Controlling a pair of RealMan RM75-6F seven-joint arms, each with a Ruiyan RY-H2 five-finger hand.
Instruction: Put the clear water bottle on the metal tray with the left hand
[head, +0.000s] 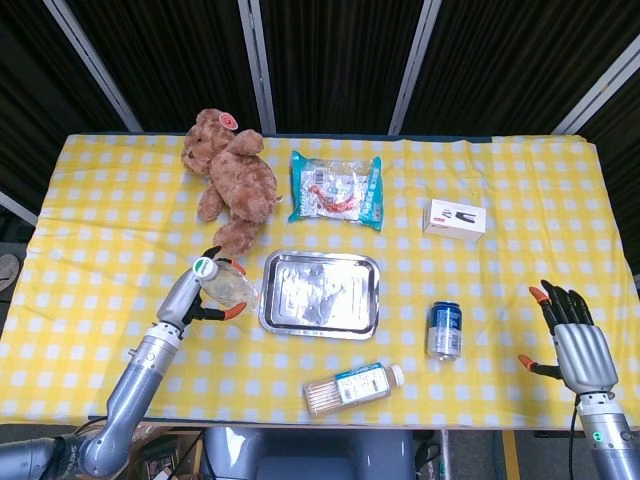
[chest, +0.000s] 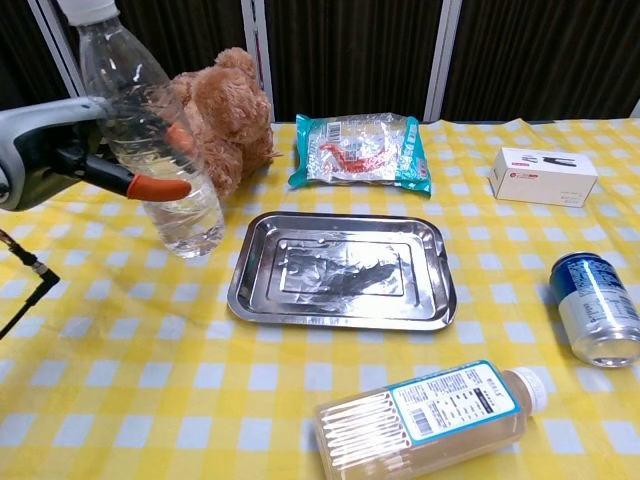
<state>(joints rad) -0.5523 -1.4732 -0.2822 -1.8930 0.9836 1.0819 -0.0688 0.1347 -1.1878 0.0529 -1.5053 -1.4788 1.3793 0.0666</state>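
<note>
My left hand (chest: 75, 150) (head: 200, 296) grips the clear water bottle (chest: 155, 150) (head: 226, 288), which stands nearly upright, leaning slightly, just left of the metal tray (chest: 340, 270) (head: 321, 295). The bottle's base hangs close to the yellow checked cloth, beside the tray's left rim. The tray holds nothing. My right hand (head: 573, 340) hovers open at the table's near right corner, fingers spread, seen only in the head view.
A brown teddy bear (chest: 225, 115) sits behind the bottle. A snack bag (chest: 360, 150) lies behind the tray, a white box (chest: 543, 176) at far right. A blue can (chest: 597, 308) and a lying tea bottle (chest: 430, 415) are near the front.
</note>
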